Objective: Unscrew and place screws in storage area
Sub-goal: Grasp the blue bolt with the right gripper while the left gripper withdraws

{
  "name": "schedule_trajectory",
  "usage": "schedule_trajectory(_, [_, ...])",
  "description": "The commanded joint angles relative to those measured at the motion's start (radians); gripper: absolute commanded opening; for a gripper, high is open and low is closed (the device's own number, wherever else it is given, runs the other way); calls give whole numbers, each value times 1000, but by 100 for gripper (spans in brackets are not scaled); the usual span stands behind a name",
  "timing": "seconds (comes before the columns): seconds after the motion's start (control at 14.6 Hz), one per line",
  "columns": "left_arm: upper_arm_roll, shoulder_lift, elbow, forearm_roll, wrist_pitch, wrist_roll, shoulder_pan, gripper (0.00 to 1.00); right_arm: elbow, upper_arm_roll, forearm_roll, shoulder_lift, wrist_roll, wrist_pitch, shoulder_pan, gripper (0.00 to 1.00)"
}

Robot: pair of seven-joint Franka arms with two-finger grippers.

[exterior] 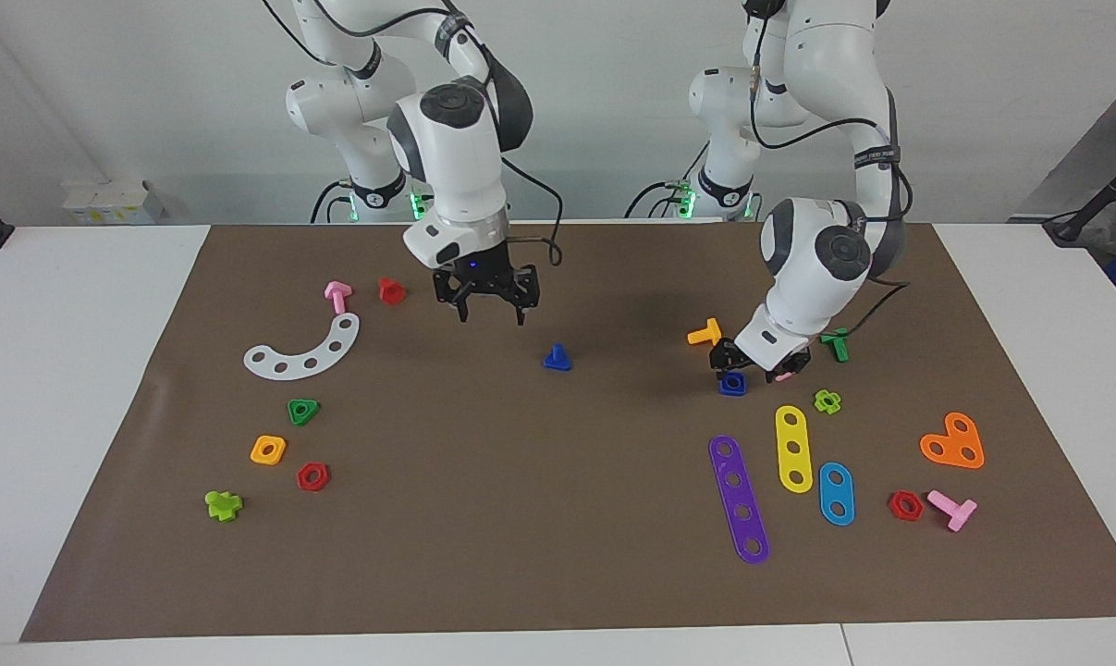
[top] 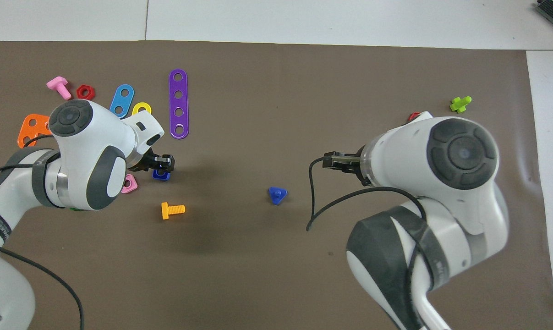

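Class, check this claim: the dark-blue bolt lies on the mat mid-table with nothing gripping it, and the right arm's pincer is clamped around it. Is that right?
Not quite. The dark-blue bolt does lie free on the mat mid-table, but the right pincer hangs open in the air, apart from the bolt, not clamped around it. The facing view shows the gap. The left pincer is down by the blue square nut.

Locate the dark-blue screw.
The dark-blue screw stands alone mid-mat, head down, between the two arms; the right gripper hangs nearby.

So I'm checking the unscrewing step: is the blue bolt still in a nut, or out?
Out. The blue bolt stands alone on the bare mat, head down, shank up, with no nut on it and neither gripper touching it.
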Motion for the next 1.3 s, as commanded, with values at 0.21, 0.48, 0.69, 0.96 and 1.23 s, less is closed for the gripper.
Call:
schedule_trajectory(0.21, [-1, -81, 102, 11, -235, 103, 184, 100, 1, -4, -14, 117, 61, 128, 67, 92])
schedule_trajectory(0.48, [3, -165, 95, 27, -302, 195, 292, 100, -64, -4, -30, 127, 64, 196, 96, 89])
schedule_trajectory(0.69, [5, -289, 90, 52, -328, 183, 295, 100, -74, -4, -53, 161, 75, 228, 124, 85])
schedule_trajectory(0.96, [-6, -381, 99, 52, -394, 136, 278, 100, -89, -6, -71, 165, 80, 237, 143, 74])
schedule_trajectory(1.23, [-47, -389, 121, 53, -410, 85, 263, 100, -86, -4, -79, 199, 107, 286, 146, 65])
